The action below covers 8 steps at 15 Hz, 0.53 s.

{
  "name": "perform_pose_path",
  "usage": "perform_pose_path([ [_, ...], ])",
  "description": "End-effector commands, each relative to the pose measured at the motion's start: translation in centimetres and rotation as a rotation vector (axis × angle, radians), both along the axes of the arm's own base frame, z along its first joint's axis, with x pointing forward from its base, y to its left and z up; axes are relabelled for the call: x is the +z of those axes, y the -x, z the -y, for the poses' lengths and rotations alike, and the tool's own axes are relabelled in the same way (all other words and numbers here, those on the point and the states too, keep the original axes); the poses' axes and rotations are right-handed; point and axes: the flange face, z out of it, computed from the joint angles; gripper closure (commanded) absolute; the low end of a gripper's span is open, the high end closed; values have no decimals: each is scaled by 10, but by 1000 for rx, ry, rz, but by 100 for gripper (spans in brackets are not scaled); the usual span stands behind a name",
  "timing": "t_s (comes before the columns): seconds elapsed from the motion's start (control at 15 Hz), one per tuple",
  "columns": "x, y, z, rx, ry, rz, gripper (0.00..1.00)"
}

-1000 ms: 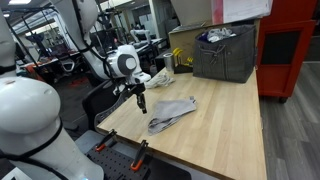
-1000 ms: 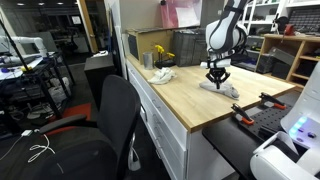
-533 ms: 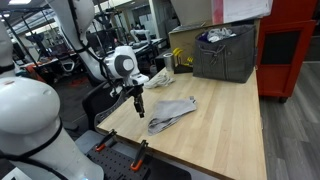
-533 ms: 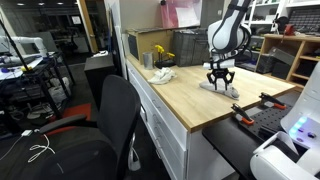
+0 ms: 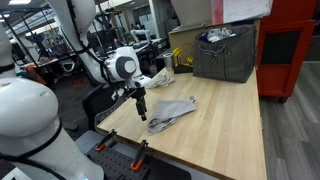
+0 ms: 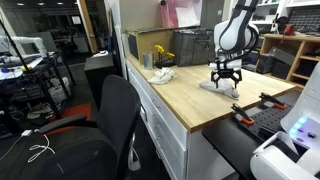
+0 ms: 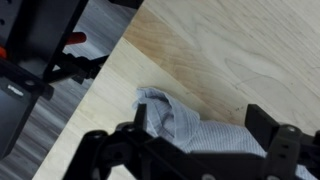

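A crumpled blue-grey striped cloth [image 5: 172, 112] lies on the light wooden table [image 5: 220, 125], near the table's corner. My gripper [image 5: 141, 105] hangs just above the cloth's end, jaws open and holding nothing. In the wrist view the cloth [image 7: 178, 115] lies between and below the two black fingers, and the gripper [image 7: 200, 125] straddles it. From the opposite side in an exterior view, the gripper [image 6: 226, 80] hovers over the cloth [image 6: 221, 89] near the table's clamped edge.
A grey bin [image 5: 225, 52] full of items stands at the back of the table beside a red cabinet [image 5: 290, 50]. A white crumpled item [image 5: 160, 77] lies behind the gripper. A black office chair [image 6: 112, 120] stands by the table. Clamps [image 5: 140, 150] grip the table's edge.
The jaws went from shut to wide open, above the cloth, which still rests on the table. The gripper has shifted slightly sideways over it.
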Motion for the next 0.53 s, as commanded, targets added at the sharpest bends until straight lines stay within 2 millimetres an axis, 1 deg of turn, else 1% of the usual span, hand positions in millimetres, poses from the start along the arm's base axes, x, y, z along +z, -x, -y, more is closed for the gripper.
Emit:
perform_pose_path([
  [0.0,-8,3,12,16,-20,30,0],
  [0.07,-10,3,14,19,-25,36,0],
  [0.13,-14,3,16,30,-26,41,20],
  [0.27,-21,2,19,49,-28,51,32],
  [0.47,-30,4,23,72,-31,66,58],
])
